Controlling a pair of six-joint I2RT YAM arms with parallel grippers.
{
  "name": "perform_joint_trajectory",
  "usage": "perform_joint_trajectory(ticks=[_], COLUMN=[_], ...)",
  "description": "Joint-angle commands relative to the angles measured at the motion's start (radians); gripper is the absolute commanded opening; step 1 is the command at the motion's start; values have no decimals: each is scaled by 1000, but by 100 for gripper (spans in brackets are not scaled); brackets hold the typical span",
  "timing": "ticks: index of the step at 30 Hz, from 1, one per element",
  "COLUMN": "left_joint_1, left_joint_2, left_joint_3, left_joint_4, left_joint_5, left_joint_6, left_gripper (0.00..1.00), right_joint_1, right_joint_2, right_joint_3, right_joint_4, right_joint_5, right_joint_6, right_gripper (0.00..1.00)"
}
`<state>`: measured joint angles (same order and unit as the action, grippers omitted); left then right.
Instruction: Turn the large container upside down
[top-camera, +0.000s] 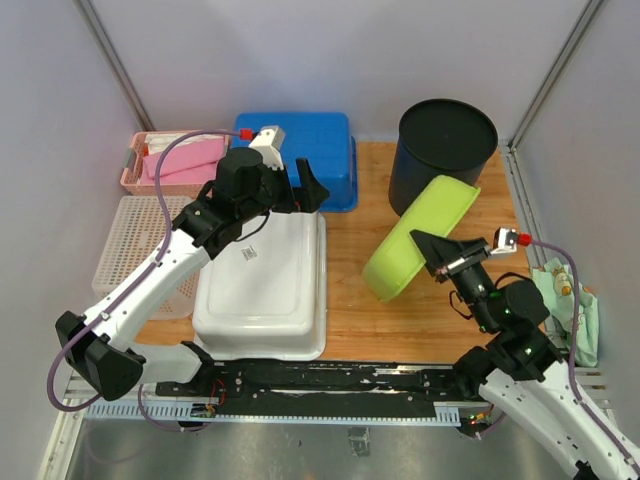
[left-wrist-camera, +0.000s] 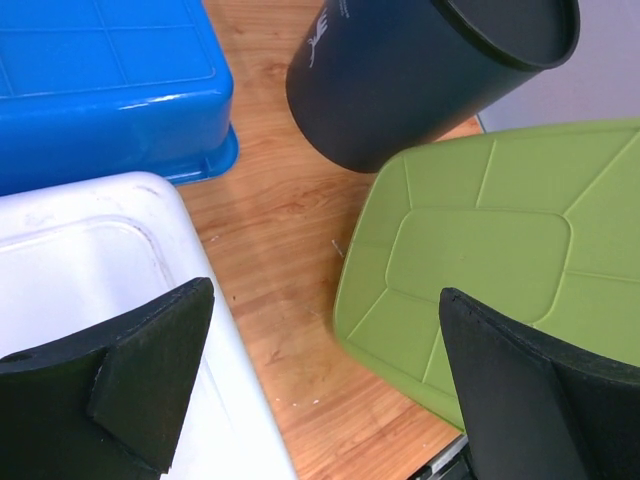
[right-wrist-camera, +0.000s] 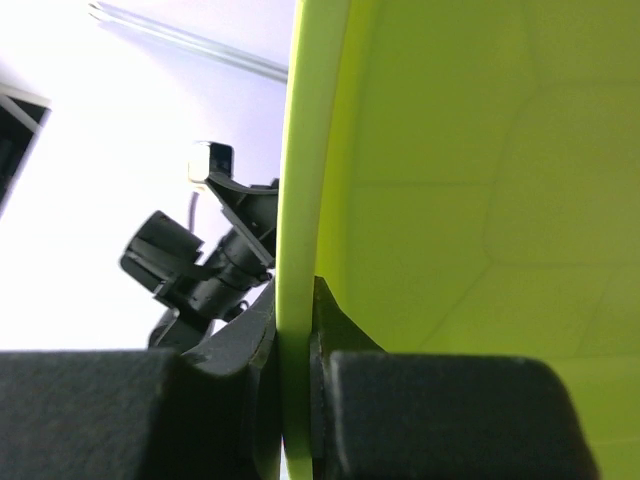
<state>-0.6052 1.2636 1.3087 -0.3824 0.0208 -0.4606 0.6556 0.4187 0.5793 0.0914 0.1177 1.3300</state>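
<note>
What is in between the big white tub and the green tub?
Just bare wooden table. The top view shows the gap between the white tub and the green tub, and the left wrist view shows it too.

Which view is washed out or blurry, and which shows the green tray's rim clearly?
Right wrist: background blown out white, yet the green tray's rim reads sharp between the jaws. Left wrist: evenly lit, the near jaws slightly soft. Top external: even light, soft shadows.

Lime-green container (top-camera: 420, 235) — shallow, round-cornered — stands tilted on one long edge on the counter (top-camera: 400, 325); right pincer (top-camera: 437, 252) clamps its rim.
</note>
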Motion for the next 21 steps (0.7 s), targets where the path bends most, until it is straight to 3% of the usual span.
perform_joint_trajectory(ticks=[1,7,11,17,21], left_joint_1=[2,2,2,2,2], left_joint_2=[0,22,33,20,16], left_joint_3=[-8,-9,2,-4,-6], left_joint_4=[40,46,28,20,22], left_joint_5=[7,26,40,33,29], left_joint_6=[15,23,45,56,58], left_gripper=[99,99,99,99,99], right_joint_1=[12,14,14,14,14], right_joint_2=[-160,-427,-410,-411,-411], right_joint_3=[-152,-251,-158,-24,22], right_joint_4=[-173,-509,-745,-1079,-1201], right_joint_5=[30,-14,-22,178,269], right_joint_6=[140,269,235,217,194], right_gripper=[1,1,2,14,16])
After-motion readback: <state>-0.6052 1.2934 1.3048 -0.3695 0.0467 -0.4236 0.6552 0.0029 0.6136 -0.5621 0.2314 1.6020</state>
